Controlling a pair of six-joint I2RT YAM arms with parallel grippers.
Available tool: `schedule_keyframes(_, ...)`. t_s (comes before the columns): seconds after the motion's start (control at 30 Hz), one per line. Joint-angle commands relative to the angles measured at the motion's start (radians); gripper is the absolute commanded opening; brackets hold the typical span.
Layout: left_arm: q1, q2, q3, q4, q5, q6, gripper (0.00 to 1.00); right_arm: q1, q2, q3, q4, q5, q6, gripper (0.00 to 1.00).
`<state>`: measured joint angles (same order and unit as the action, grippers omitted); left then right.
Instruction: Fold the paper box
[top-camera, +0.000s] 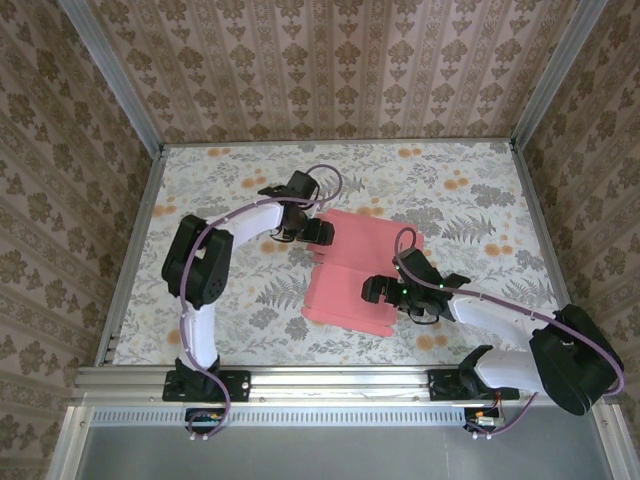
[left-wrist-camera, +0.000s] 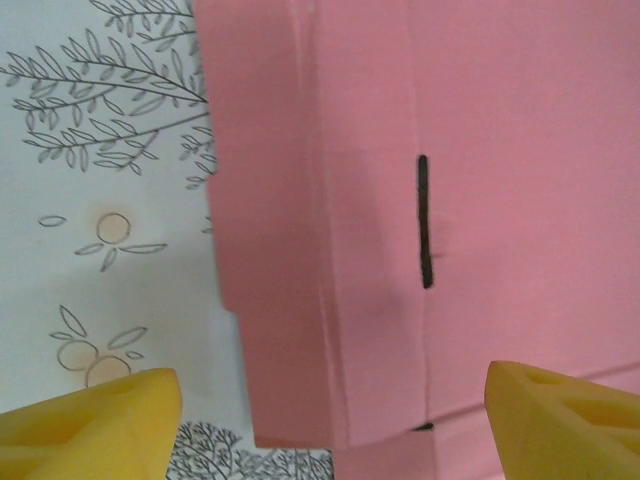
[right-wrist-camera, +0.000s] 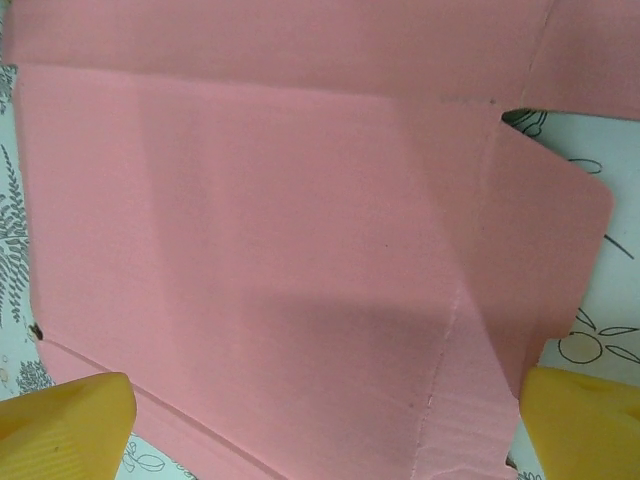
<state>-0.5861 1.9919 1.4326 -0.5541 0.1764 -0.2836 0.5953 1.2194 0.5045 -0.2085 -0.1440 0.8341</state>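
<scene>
Paper box (top-camera: 352, 272) lies flat, long axis running away from me. My left end effector (top-camera: 322, 234), released, straddles its far-left flap. My right end effector (top-camera: 371, 290), released, hovers over its near panel.

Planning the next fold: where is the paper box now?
In the top view the paper box lies central, left hand over its far-left edge, right hand over its near right.

The paper box (right-wrist-camera: 300, 250) lies flat (pink side up) beneath the right end effector's (right-wrist-camera: 320, 400) wide-apart fingers (right-wrist-camera: 60, 425).
</scene>
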Motion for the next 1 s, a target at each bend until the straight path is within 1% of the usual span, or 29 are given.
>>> schedule_keyframes(0.0,0.011,0.02,0.041,-0.058,-0.044,0.049,0.77,0.009,0.027,-0.006,0.012,-0.012,0.007,1.0)
schedule_keyframes(0.2,0.023,0.047,0.052,-0.053,-0.047,0.064,0.76,0.011,0.051,-0.009,-0.005,0.014,0.012,1.0)
schedule_keyframes(0.5,0.048,0.085,0.07,-0.032,0.031,0.07,0.75,0.011,0.051,-0.015,-0.022,0.033,0.008,1.0)
schedule_keyframes(0.67,0.048,0.093,0.075,-0.007,0.107,0.074,0.76,0.011,0.067,-0.015,-0.013,0.033,0.007,1.0)
schedule_keyframes(0.97,0.045,0.131,0.096,-0.002,0.156,0.063,0.77,0.013,0.078,-0.017,-0.008,0.037,0.006,1.0)
